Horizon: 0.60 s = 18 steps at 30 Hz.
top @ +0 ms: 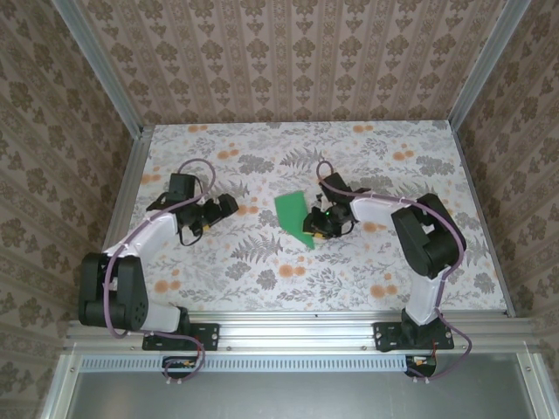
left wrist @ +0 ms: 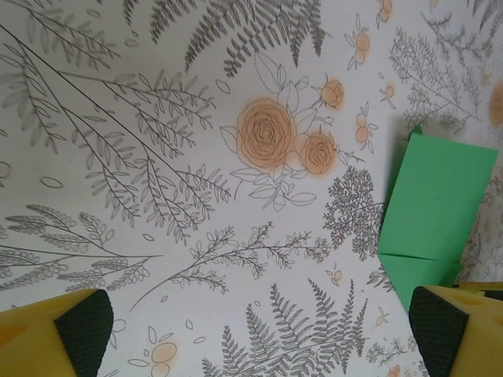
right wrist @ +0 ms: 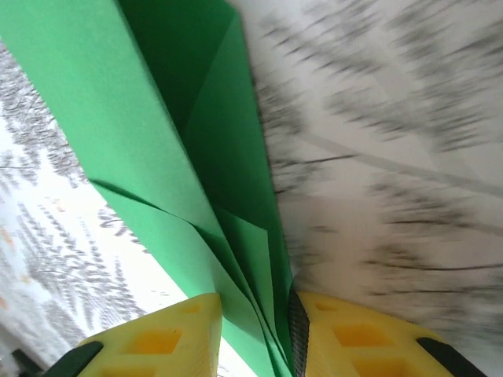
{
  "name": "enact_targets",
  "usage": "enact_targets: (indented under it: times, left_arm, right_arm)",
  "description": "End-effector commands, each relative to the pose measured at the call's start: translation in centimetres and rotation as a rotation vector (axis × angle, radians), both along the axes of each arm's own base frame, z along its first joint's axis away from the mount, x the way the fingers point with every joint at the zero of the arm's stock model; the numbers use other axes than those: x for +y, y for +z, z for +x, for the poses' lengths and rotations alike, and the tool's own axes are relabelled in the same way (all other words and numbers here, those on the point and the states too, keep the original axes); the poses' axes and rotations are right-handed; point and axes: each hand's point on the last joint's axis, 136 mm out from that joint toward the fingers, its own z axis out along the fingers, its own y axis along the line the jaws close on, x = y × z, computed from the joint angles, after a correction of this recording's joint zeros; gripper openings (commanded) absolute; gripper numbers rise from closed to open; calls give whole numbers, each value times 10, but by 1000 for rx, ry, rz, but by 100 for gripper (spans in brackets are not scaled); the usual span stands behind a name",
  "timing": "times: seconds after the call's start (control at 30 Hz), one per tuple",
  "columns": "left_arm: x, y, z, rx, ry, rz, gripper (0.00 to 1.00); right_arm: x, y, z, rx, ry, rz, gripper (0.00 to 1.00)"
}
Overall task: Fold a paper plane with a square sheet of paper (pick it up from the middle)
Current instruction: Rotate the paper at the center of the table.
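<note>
Not clamped at the right gripper point(right wrist: 255, 306): jaws part open around the paper point(right wrist: 157, 118), folded layers loose between the pads and fanning out ahead of the fingertips. Hard to tell whether lifted clear of the table point(top: 218, 279) or resting on it by an edge. Spread wide at the left gripper point(left wrist: 259, 330), gripping nothing, the same green paper just ahead of one pad and off to that side, well away from the other. Judging by looks: featherweight, thin and limp across a single layer, stiffer along creases and wherever layers stack; smooth enough to slide out of a light pinch, easy to crumple or tear under a hard one. Best taken flat between the pads where several layers overlap near the middle crease, never by a loose corner. No brand, label or writing to read on paper or fingers; flowers and ferns printed on the table, no lettering
</note>
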Motion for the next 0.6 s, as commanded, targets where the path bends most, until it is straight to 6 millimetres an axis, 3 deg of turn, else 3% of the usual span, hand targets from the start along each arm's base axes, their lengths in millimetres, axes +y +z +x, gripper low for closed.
enact_targets:
  times: [0.0,0.1,0.37,0.57]
  left_arm:
    - [-13,-5,-3,18,-11,-35,100]
    - [-20,-9,-6,27,-25,-36,100]
    - [-34,-16,-8,44,-51,-40,100]
    - [-39,-20,-10,55,-54,-41,100]
  right_arm:
    - [40,9,-9,49,-64,113,32]
    - [43,16,-7,21,-90,106,35]
    - [1,47,-1,-135,-66,-117,42]
    - [16,54,-4,-186,80,-167,41]
